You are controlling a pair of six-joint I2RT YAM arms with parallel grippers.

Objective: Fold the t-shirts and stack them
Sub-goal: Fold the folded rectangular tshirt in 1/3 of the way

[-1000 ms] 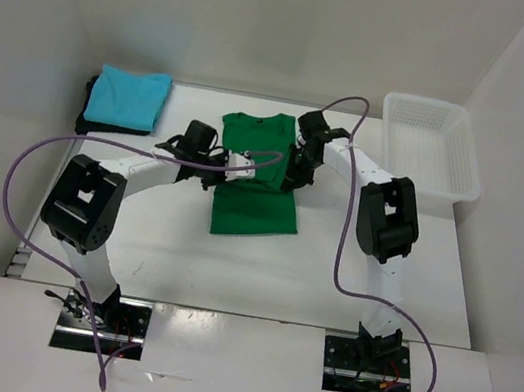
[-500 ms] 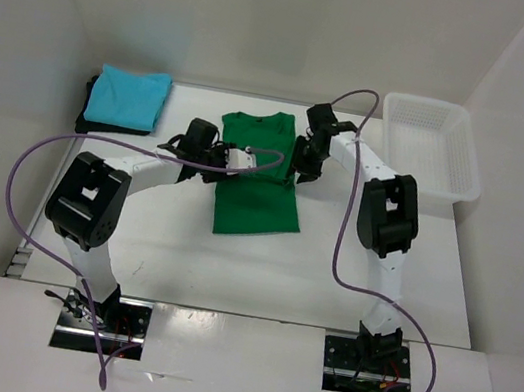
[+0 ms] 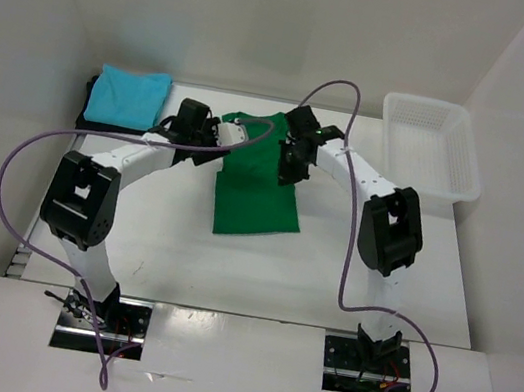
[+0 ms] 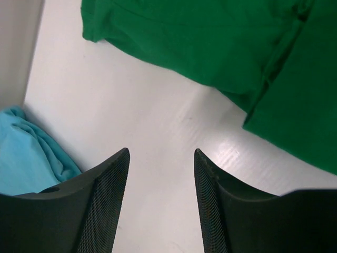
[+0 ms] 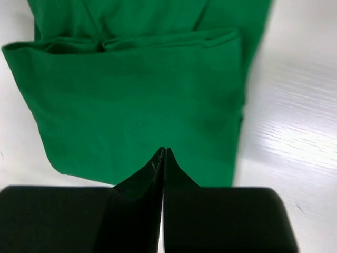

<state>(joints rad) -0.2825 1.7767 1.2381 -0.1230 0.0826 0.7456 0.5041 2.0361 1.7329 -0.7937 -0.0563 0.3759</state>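
Lying lengthwise from near to far at the middle of the table (image 3: 383, 258), the green t-shirt (image 3: 257, 193) makes a narrow strip with its collar end far and its straight hem near, tilted slightly off square. The turquoise t-shirt (image 3: 129, 97) sits folded at the far left corner on top of the black t-shirt (image 3: 86, 114), of which only a dark edge shows along the left and near sides. A white mesh basket (image 3: 431, 103) stands at the far right.

The left gripper (image 3: 235, 135) hangs at the green shirt's far left edge. From above its fingers are too small to read, but the left wrist view shows the left gripper (image 4: 160, 153) spread apart over bare table, with the turquoise cloth (image 4: 21, 153) on one side and the green cloth (image 4: 210, 47) on the other, its folded edges overlapping.

The right gripper (image 3: 289, 168) is over the shirt's far right part. In its own view the right gripper (image 5: 164, 150) is pressed together, tips meeting over the green cloth (image 5: 131, 105). That view also shows a folded flap lying across the shirt, which the overhead camera shows in the open. Whether the tips touch the cloth cannot be made out.
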